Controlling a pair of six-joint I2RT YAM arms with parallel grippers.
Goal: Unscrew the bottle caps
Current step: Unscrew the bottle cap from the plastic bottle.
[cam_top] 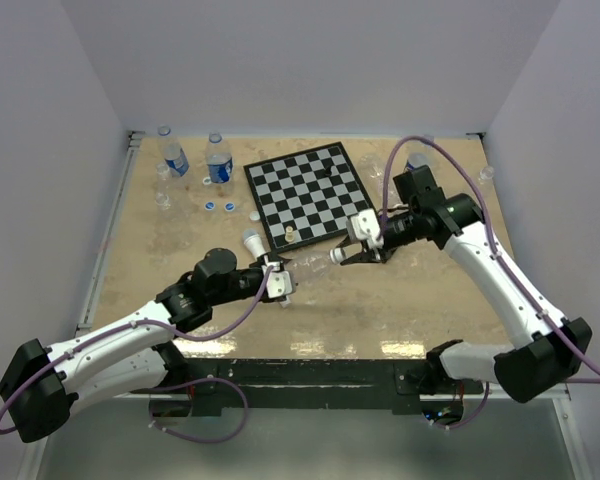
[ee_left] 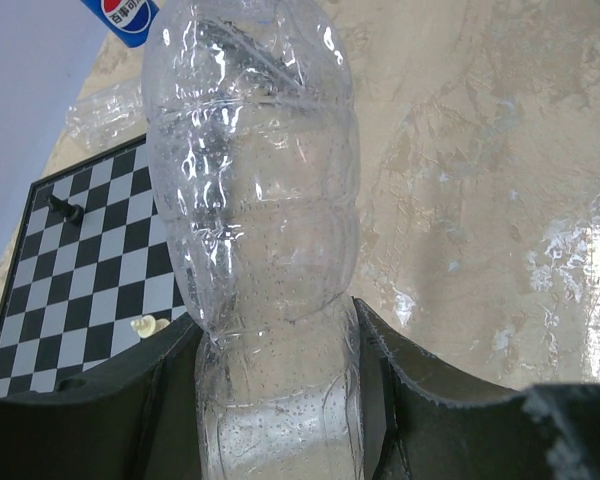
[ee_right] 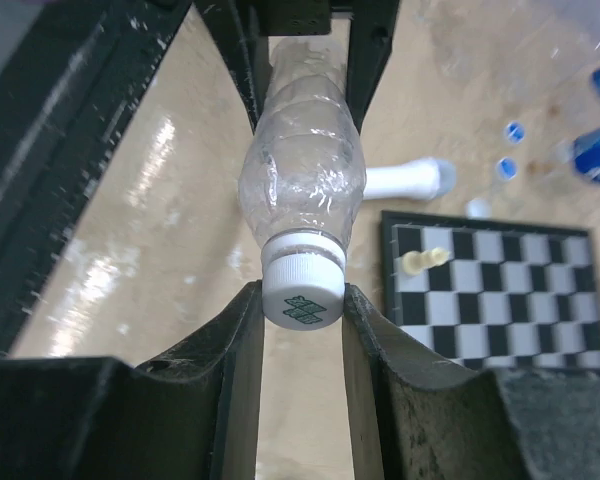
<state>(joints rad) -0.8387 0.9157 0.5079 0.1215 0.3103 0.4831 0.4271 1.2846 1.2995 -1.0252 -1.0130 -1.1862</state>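
Cap (ee_right: 302, 290) pinched by right fingers (ee_right: 225, 380), bottle (ee_left: 255, 200) clamped by left fingers (ee_left: 120, 420) over tabletop (cam_top: 400, 300); body should be held firm while cap is twisted squarely.

From my station I count one chessboard (cam_top: 310, 185), one pale chess piece (cam_top: 290, 235) and one black chess piece (ee_left: 70, 212), two blue-labelled bottles (cam_top: 176, 160) at the far left corner, one clear bottle (cam_top: 310, 264) with one white cap (cam_top: 335, 257), two loose blue caps (cam_top: 210, 207), one loose white cap (cam_top: 254, 215) and one white microphone (cam_top: 250, 240).
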